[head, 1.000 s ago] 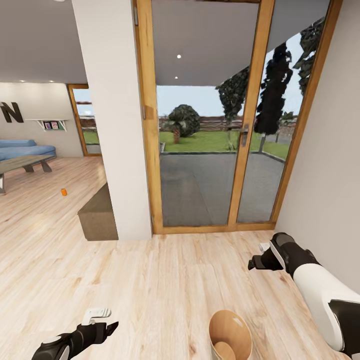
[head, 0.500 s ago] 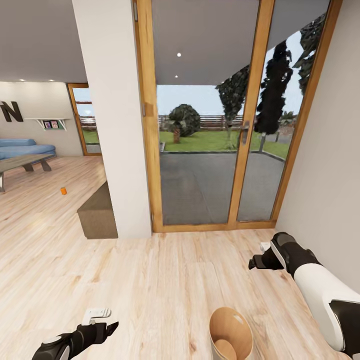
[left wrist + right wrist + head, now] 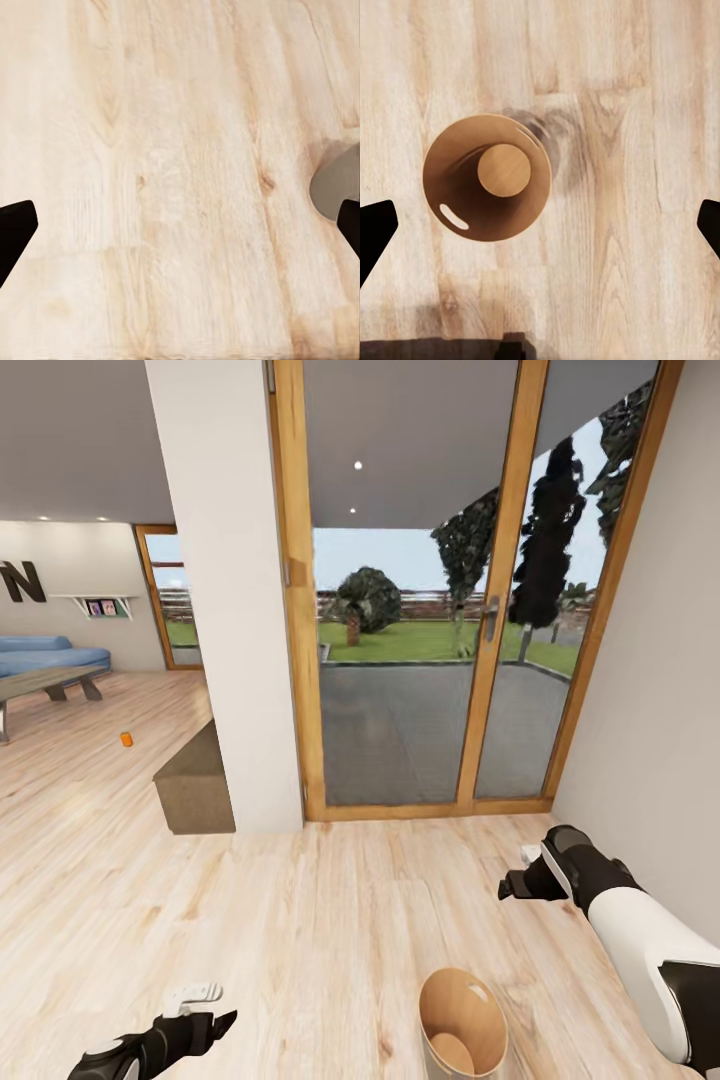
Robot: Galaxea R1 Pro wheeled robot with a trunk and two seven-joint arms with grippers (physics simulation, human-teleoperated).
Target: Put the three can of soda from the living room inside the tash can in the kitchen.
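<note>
Bright, even daylight, seemingly through the glass doors [image 3: 420, 610]; soft shadows, wide-angle edge stretch.

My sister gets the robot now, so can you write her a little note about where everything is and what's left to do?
Left end effector: open, empty, above bare wood floor.
Right end effector: open, empty.
Trash can: standing on the floor just in front of the robot; inside looks empty.
One orange soda can: far off on the living room floor, near the blue sofa.
Done: no can binned.
Left: fetch that can, find the other two, drop all three in.
</note>
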